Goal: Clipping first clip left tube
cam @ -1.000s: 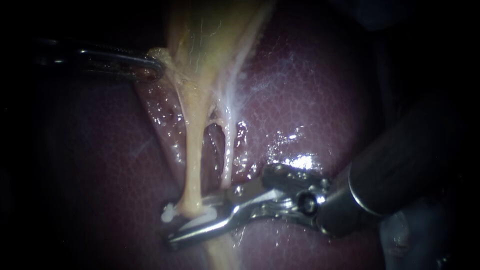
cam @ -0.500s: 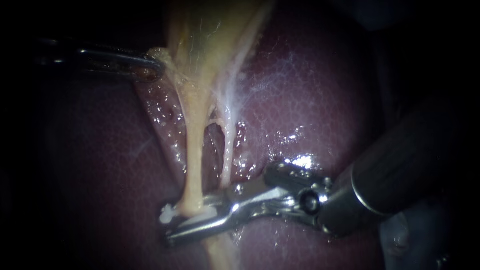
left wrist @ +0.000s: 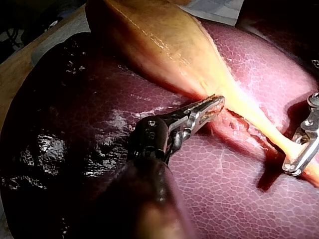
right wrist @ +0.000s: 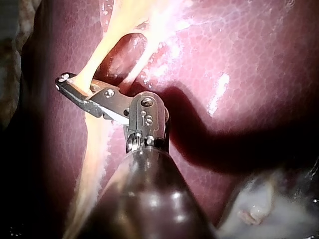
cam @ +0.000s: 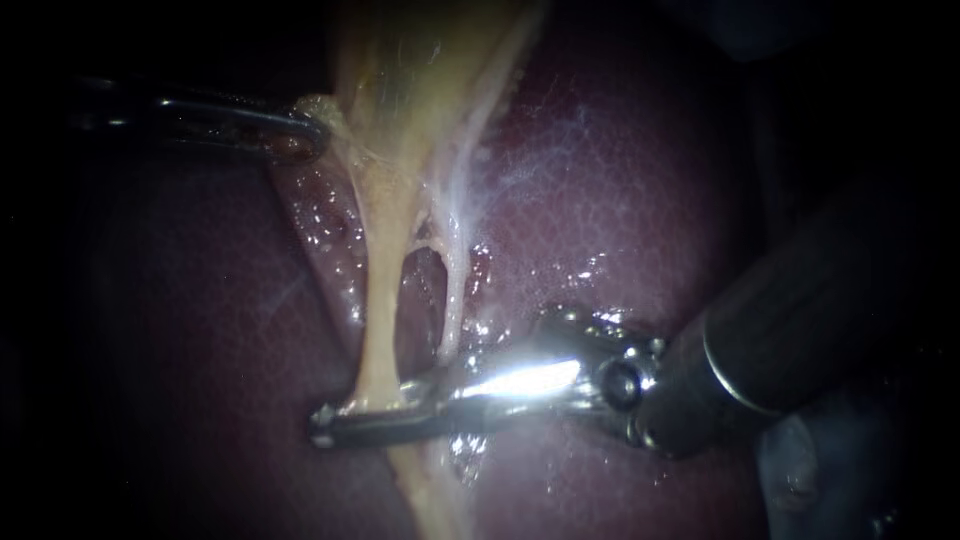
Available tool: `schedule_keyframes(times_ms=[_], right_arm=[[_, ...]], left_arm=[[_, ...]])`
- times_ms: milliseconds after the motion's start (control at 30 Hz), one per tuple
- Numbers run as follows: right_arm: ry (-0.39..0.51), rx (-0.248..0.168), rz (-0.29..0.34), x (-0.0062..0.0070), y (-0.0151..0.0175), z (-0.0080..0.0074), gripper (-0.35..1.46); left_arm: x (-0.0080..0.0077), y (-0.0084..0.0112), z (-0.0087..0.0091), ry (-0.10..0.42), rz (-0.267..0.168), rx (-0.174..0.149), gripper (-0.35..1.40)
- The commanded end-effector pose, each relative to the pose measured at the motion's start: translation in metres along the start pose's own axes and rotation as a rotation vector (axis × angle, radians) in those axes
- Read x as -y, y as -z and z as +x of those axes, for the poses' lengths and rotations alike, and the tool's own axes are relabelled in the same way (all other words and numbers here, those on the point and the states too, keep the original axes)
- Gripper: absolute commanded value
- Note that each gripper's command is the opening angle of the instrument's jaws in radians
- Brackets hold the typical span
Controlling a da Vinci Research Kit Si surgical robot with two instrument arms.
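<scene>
Jaws (level) of right instrument (cam: 368, 420) clamp left tube (cam: 380, 320).

left tube (cam: 384, 300) | pale yellow, thin, taut | runs from gallbladder (cam: 420, 80) down across liver (cam: 620, 200) | pinched low down

A strip of tan bench (left wrist: 11, 84) shows off to one side, and a pale sheet (left wrist: 219, 6) lies at the far end. The light is hard and narrow, pooling in the middle, with blackness all around.
</scene>
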Motion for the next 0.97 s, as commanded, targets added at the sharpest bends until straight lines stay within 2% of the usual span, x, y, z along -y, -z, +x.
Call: schedule_keyframes(times_ms=[33, 333, 467, 967], right_arm=[[-0.004, 0.001, 0.001, 0.0000, -0.0001, -0.0001, -0.35], [-0.011, 0.038, -0.034, 0.0002, -0.0002, 0.0000, -0.35], [-0.009, 0.067, -0.046, 0.0003, -0.0002, 0.0001, -0.35], [-0.011, 0.068, -0.047, 0.0003, 0.0000, 0.0004, -0.35]], left_arm=[[0.0000, 0.0000, 0.0000, 0.000, 0.000, 0.000, -0.35], [0.0000, 0.0000, 0.0000, 0.000, 0.000, -0.003, -0.35], [0.0000, 0.0000, 0.0000, 0.000, 0.000, -0.003, -0.35], [0.0000, 0.0000, 0.0000, 0.000, 0.000, -0.003, -0.35]])
